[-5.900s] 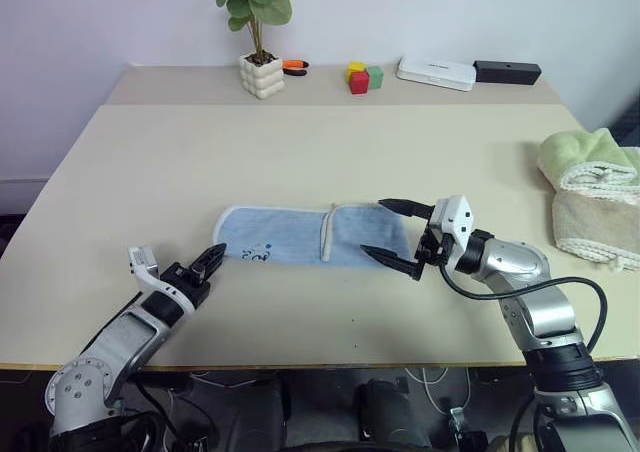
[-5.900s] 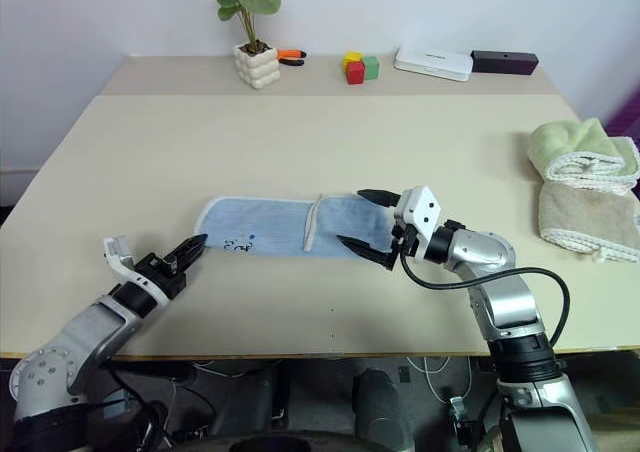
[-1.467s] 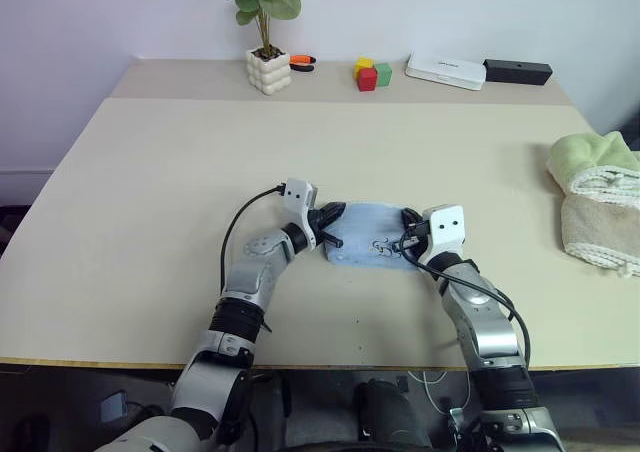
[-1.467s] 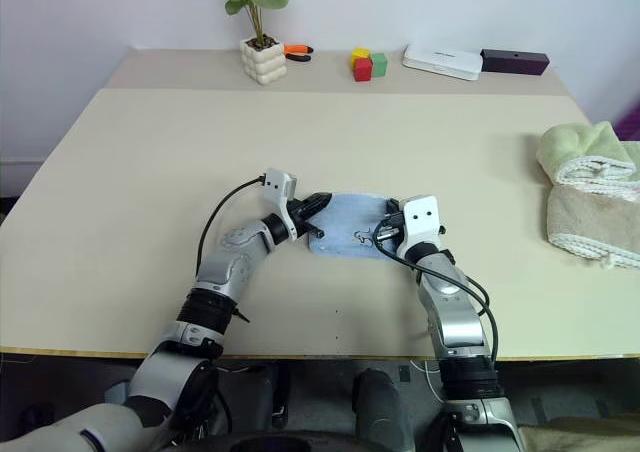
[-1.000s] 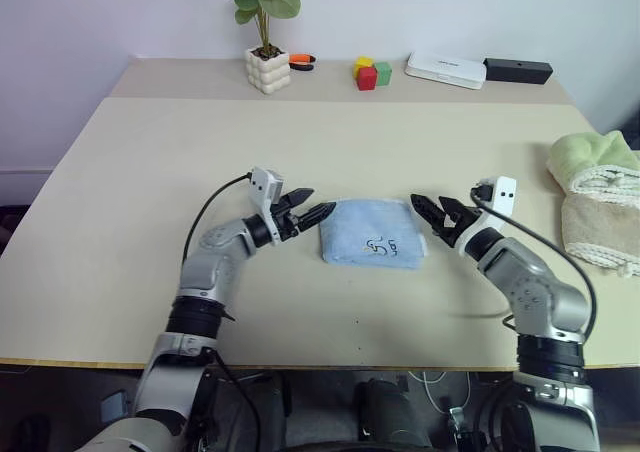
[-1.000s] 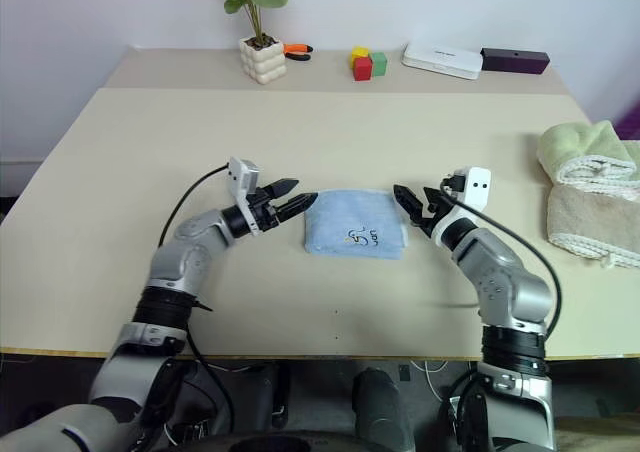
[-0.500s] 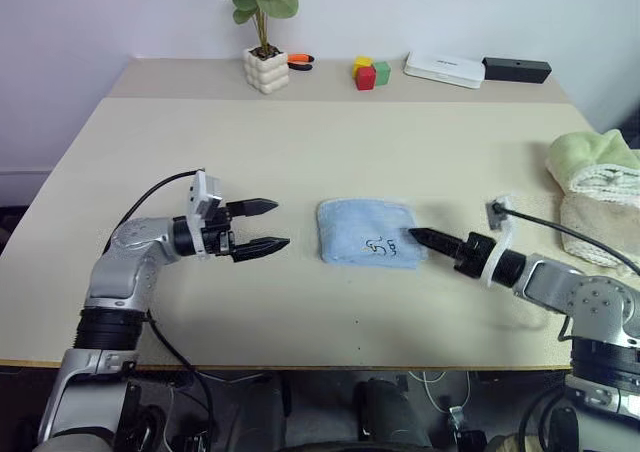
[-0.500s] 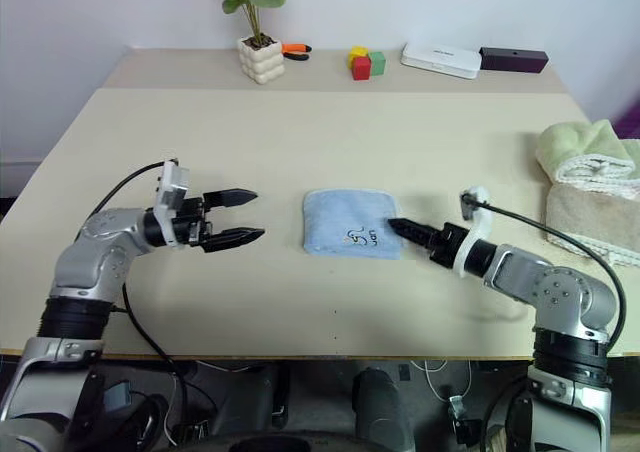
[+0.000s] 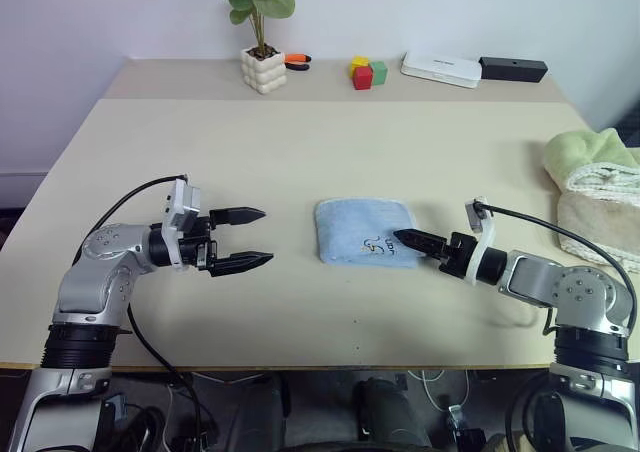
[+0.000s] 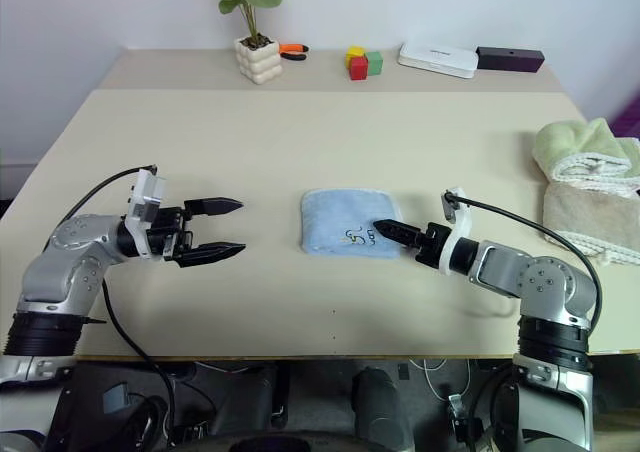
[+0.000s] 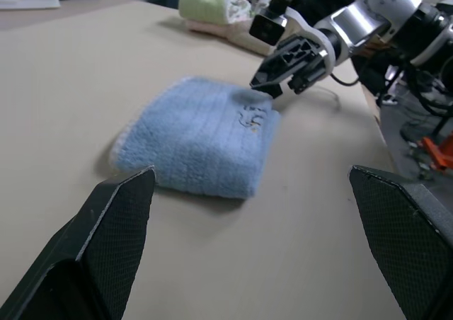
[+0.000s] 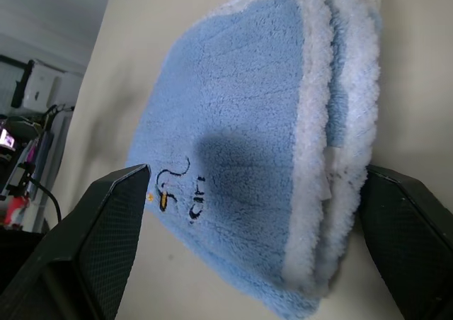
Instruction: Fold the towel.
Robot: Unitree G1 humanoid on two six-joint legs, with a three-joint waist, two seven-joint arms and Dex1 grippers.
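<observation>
The light blue towel (image 9: pixel 362 231) lies folded into a small thick square at the table's middle, with dark stitching on top and pale edges stacked on one side (image 12: pixel 311 143). My left gripper (image 9: pixel 264 236) hovers open a hand's width to the towel's left, its jaws pointing level at it with nothing between them. My right gripper (image 9: pixel 404 238) reaches in from the right, its tips at the towel's right edge. Its fingers stand wide open on either side of the towel's edge in the right wrist view. I cannot tell whether they touch the cloth.
A light green rolled towel (image 9: pixel 586 158) and a beige folded towel (image 9: pixel 600 224) sit at the table's right edge. Along the back stand a potted plant (image 9: pixel 263 72), an orange tool (image 9: pixel 294 63), coloured blocks (image 9: pixel 366 74), a white box (image 9: pixel 440 69) and a black box (image 9: pixel 512 68).
The long strip of towel has become a small folded square. The left gripper opened and drew away to the left, and the right one turned and sank beside the towel.
</observation>
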